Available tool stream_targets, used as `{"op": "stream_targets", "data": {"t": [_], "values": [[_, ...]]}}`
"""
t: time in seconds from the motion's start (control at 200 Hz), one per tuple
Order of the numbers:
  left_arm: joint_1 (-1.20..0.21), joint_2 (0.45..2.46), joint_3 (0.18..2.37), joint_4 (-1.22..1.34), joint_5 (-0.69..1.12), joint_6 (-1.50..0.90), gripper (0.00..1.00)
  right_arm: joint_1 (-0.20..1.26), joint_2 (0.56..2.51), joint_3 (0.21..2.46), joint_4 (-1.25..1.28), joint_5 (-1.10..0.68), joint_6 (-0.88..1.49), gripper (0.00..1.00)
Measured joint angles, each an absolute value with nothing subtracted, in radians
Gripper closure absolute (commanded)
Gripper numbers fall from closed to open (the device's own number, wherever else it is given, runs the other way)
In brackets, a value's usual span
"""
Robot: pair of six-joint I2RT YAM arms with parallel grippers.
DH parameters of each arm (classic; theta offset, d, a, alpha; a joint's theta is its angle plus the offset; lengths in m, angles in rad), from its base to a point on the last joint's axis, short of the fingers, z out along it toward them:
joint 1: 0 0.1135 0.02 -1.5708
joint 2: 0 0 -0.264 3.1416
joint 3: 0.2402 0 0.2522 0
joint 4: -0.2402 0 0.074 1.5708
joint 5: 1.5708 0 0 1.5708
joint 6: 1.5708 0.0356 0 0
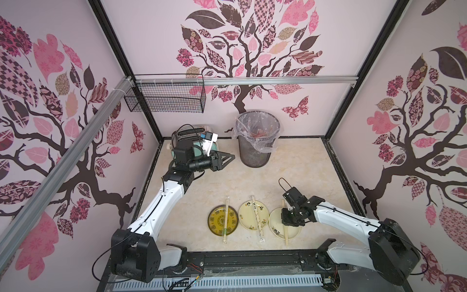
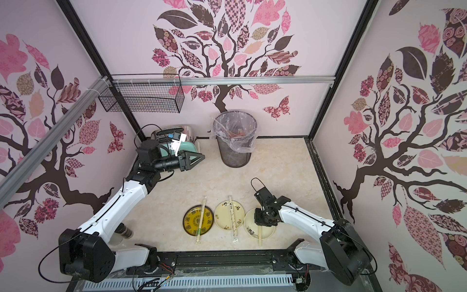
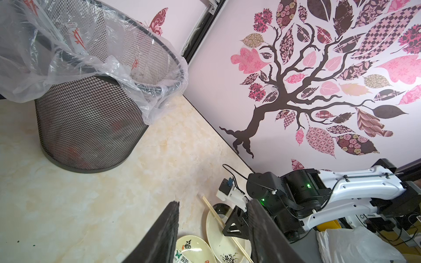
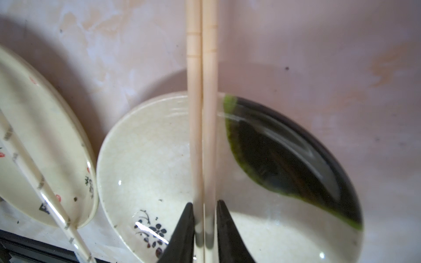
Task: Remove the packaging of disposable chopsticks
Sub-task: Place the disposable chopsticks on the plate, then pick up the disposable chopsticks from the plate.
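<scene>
Three plates lie in a row near the front edge. A bare pair of disposable chopsticks (image 1: 286, 236) (image 4: 201, 91) lies across the white plate (image 1: 274, 225). My right gripper (image 1: 285, 223) (image 4: 204, 205) points down over it, slightly open, with its fingers close on either side of the sticks. Pairs still in their clear packaging lie on the cream plate (image 1: 246, 212), as a sleeved pair (image 1: 257, 217) (image 4: 41, 182), and on the yellow plate (image 1: 214, 220), as another sleeved pair (image 1: 225, 220). My left gripper (image 1: 225, 159) (image 3: 211, 202) hangs open and empty beside the bin.
A black mesh bin (image 1: 256, 151) (image 3: 91, 127) with a clear liner stands at the back and holds red-printed sleeves (image 1: 260, 132). A toaster (image 1: 194, 129) sits behind my left arm. A wire basket (image 1: 166, 98) hangs on the back rail.
</scene>
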State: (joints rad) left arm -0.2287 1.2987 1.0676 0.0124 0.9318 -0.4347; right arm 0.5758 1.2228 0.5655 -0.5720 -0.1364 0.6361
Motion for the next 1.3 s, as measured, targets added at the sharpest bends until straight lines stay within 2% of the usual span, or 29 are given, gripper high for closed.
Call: {"op": "stream_targets", "data": {"t": [0.12,0.58,0.94,1.301], "values": [[-0.229,1.299,1.068,0.012,0.933,-0.437,0.48,0.576,1.223,0.566,-0.572,-0.133,0.636,0.77],[-0.229,1.301,1.068,0.012,0.937,-0.438,0.48,0.576,1.203,0.567,-0.582,-0.122,0.632,0.64],[-0.229,1.301,1.068,0.012,0.937,-0.438,0.48,0.58,1.175,0.599,-0.622,-0.1,0.632,0.62],[-0.229,1.301,1.068,0.012,0.937,-0.437,0.48,0.692,1.184,0.723,-0.635,-0.066,0.643,0.6]]}}
